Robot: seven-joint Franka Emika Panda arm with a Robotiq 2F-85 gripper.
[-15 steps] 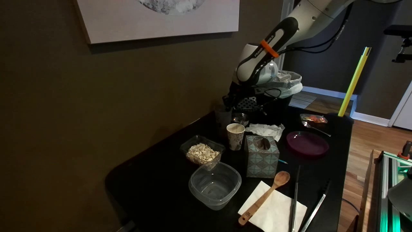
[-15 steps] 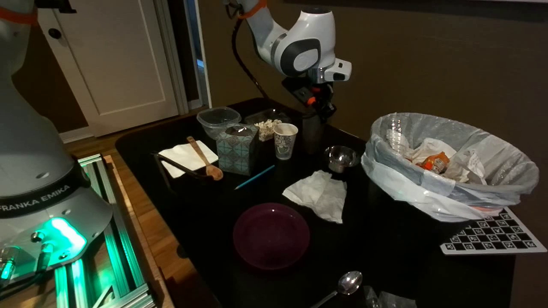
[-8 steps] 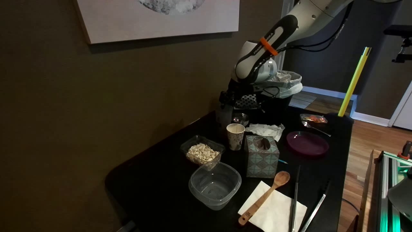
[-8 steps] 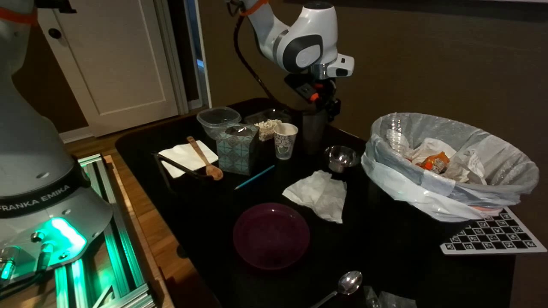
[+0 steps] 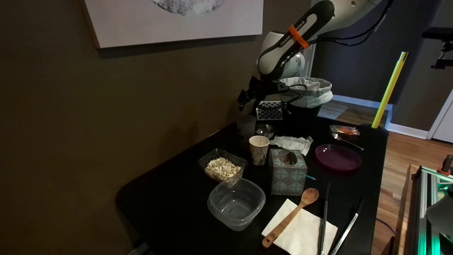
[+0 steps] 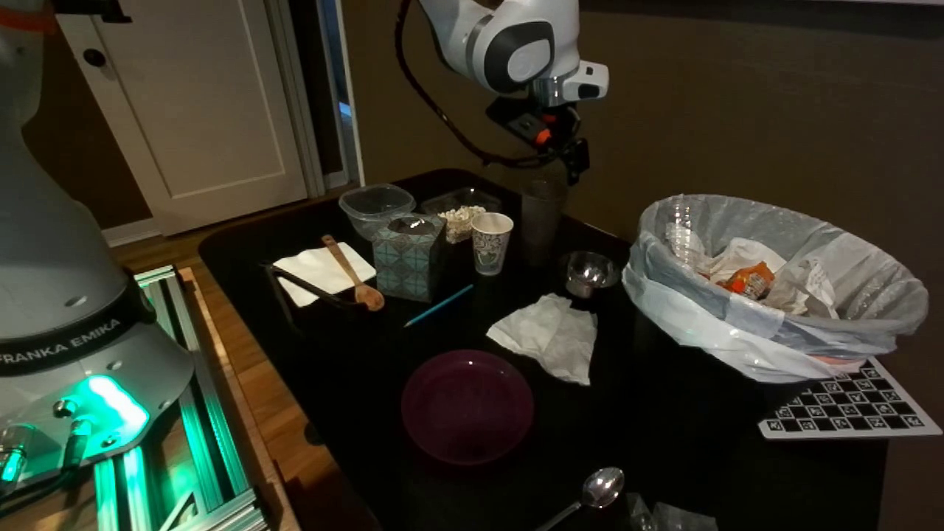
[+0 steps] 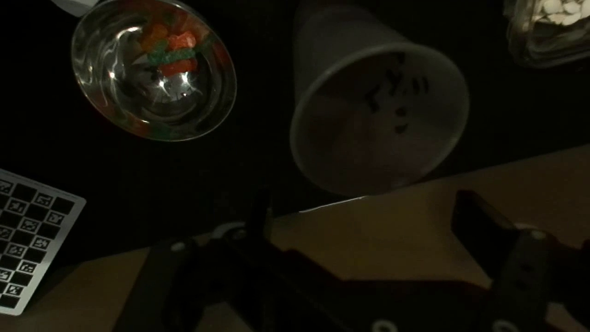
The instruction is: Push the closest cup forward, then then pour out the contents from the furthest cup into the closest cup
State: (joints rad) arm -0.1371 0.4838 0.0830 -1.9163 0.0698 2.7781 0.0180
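Note:
Two cups stand upright on the black table. The patterned paper cup [image 6: 490, 247] is nearer the robot base, so the closest cup; it also shows in an exterior view, beside the tissue box. Behind it, by the wall, is the tall translucent grey cup [image 6: 540, 221], the furthest one. In the wrist view this tall cup [image 7: 341, 50] shows dark marks inside, but its contents are too dim to make out. My gripper [image 7: 364, 207] hangs above the tall cup's rim on the wall side, its jaws wide apart with nothing between them.
A metal bowl [image 7: 152, 92] with coloured candies sits close to the tall cup. Around the cups are a clear box [image 5: 223, 168] of pale pieces, a tissue box [image 5: 288, 173], a crumpled napkin [image 6: 549, 335] and a lined bin [image 6: 774, 324]. The wall rises just behind the tall cup.
My gripper has risen off the tall cup's rim and its jaws have spread. Both cups stand where they were.

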